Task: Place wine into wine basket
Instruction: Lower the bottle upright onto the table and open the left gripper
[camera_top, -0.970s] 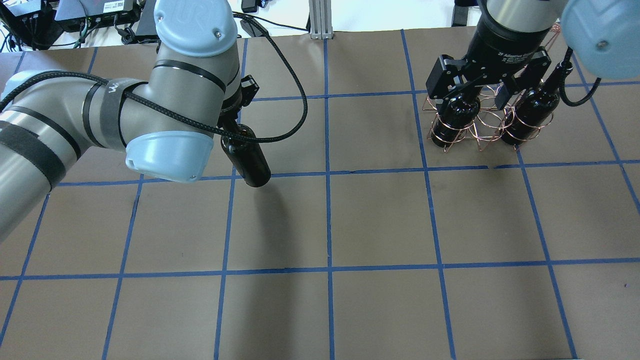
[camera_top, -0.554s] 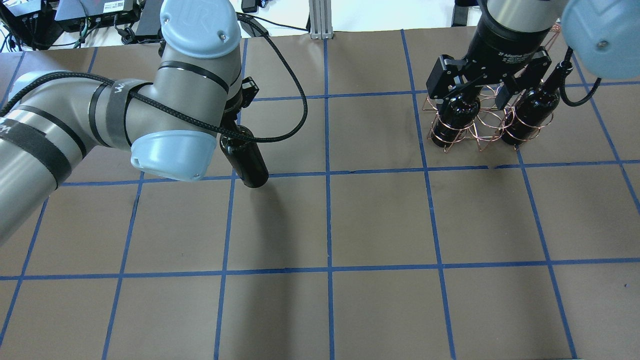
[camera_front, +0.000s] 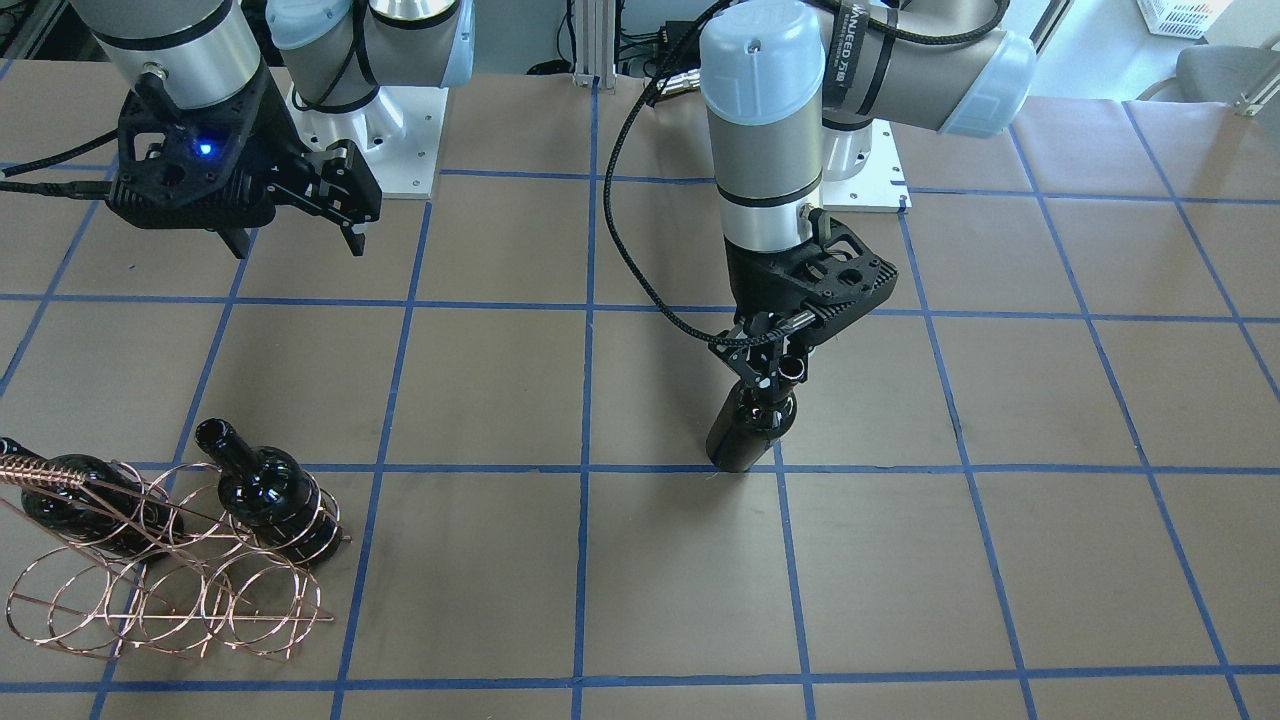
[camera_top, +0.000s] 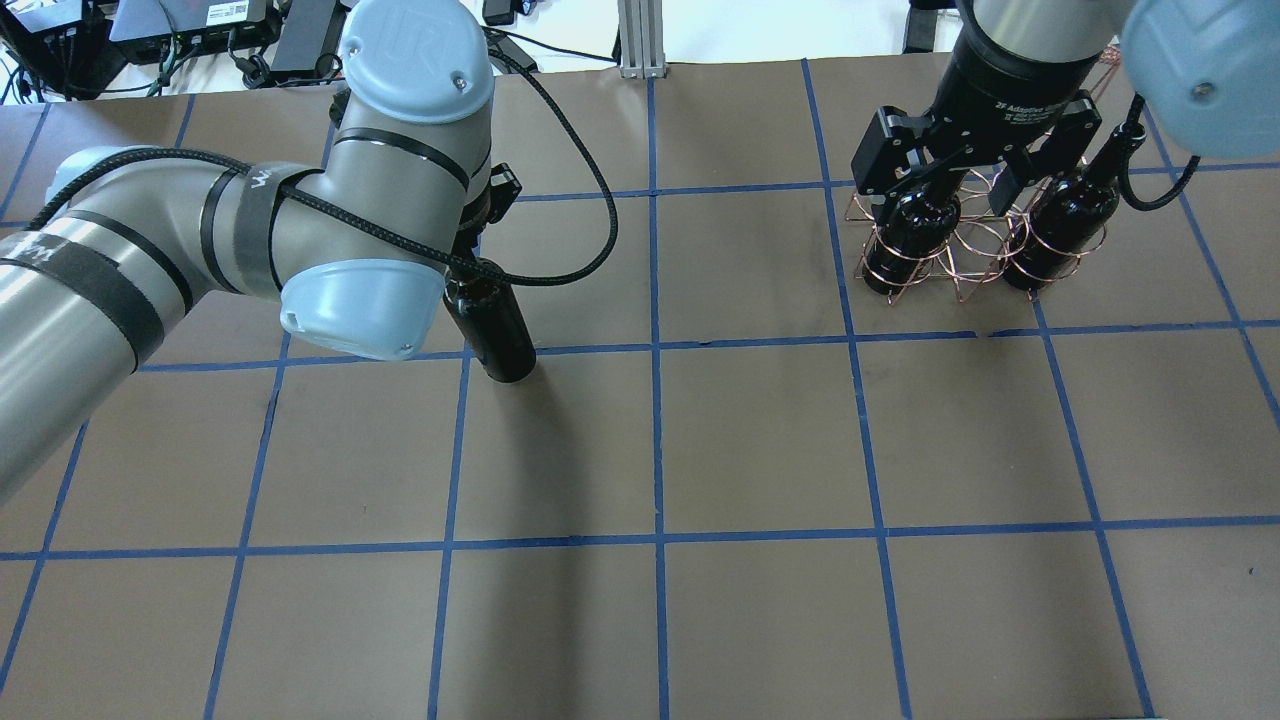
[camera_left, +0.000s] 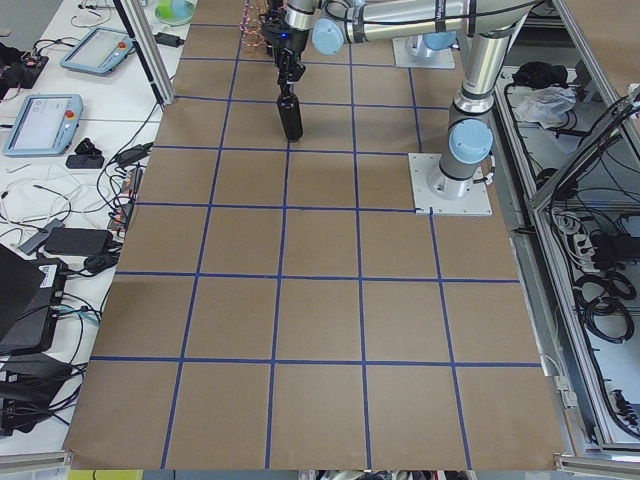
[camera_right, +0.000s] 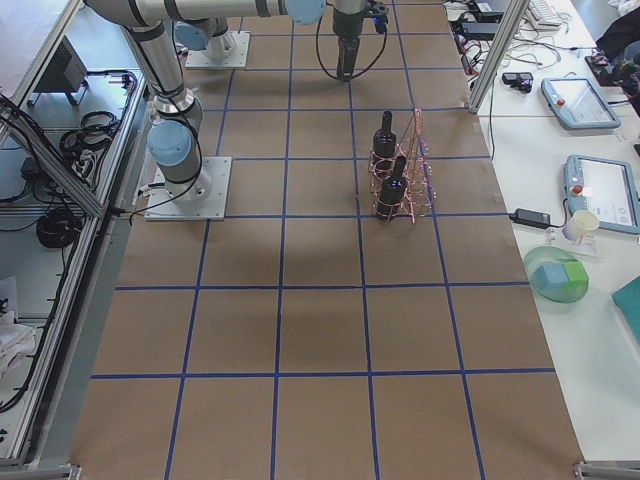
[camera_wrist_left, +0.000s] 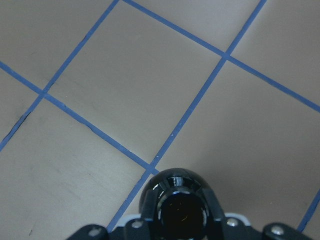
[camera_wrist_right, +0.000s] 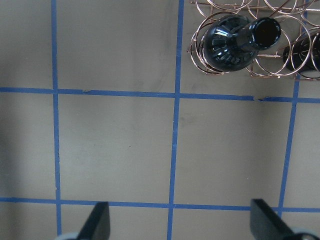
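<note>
Wine bottle (camera_front: 745, 440) number 3 is out on the table (camera_front: 1000, 580), near the middle and well apart from the wine basket (camera_front: 40, 471). The left gripper (camera_front: 775, 385) points down, and its 2 fingers are squeezed in narrow on the thin neck of this bottle, right by the open mouth at the top. The bottle leans a little, and its bottom is by a blue tape line (camera_front: 900, 469). I cannot tell if the bottom touches the table or hangs just above it. The right gripper (camera_front: 297, 242) is spread wide, with a big gap between its 2 fingers. It holds nothing and touches nothing, and it hangs in the air on the wine basket's side of the table. The wine basket is made of shiny copper wire hoops with a curly wire handle, and it sits on the table on the side far from the robot. 2 other bottles (camera_front: 265, 495) stand inside its hoops with their necks up, and more hoops beside them have no bottle in them. That makes 3 dark bottles, 1 basket and 2 grippers.
</note>
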